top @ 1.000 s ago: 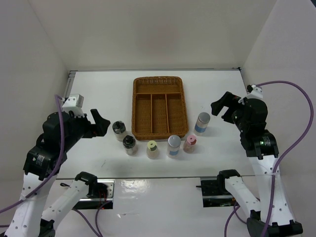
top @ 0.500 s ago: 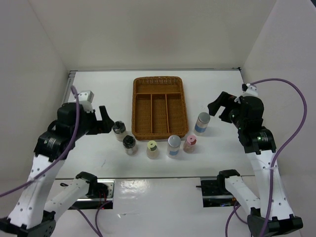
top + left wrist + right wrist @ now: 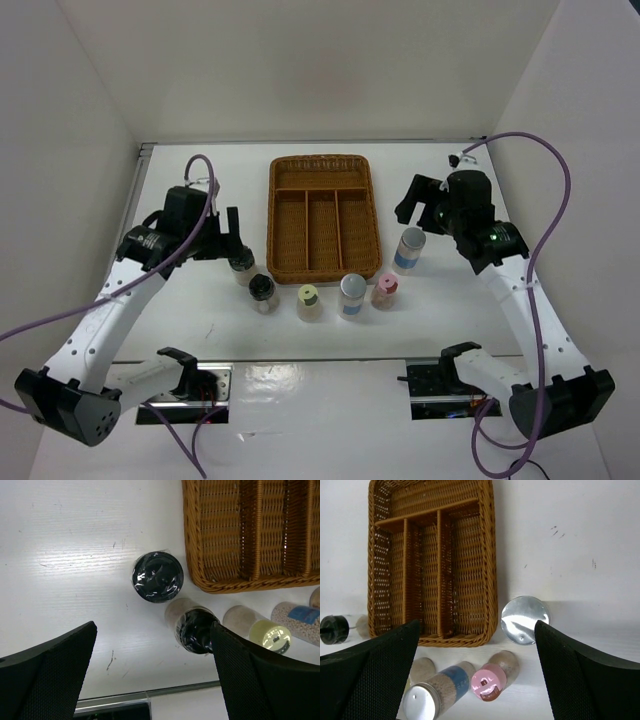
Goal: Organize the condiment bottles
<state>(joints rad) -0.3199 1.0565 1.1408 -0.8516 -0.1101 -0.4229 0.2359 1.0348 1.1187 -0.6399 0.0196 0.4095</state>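
Six condiment bottles stand on the white table near the wicker tray [image 3: 322, 160]. From the left they are a dark-capped shaker [image 3: 240, 260], a second dark-capped shaker [image 3: 263, 291], a yellow-capped bottle [image 3: 309, 300], a grey-topped white cylinder [image 3: 351, 294], a pink-capped bottle [image 3: 385, 289] and another grey-topped cylinder [image 3: 410, 246]. My left gripper [image 3: 230, 238] is open and empty, above the first dark-capped shaker [image 3: 158, 576]. My right gripper [image 3: 420, 207] is open and empty, above and just behind the right cylinder [image 3: 525, 619].
The brown wicker tray [image 3: 432, 560] has three long compartments and one cross compartment, all empty. White walls enclose the table on the left, back and right. A metal rail [image 3: 150, 697] runs along the near table edge.
My left gripper has swung right and forward to the dark-capped shaker. My right gripper has moved left and down, over the right cylinder. The bottles have not moved.
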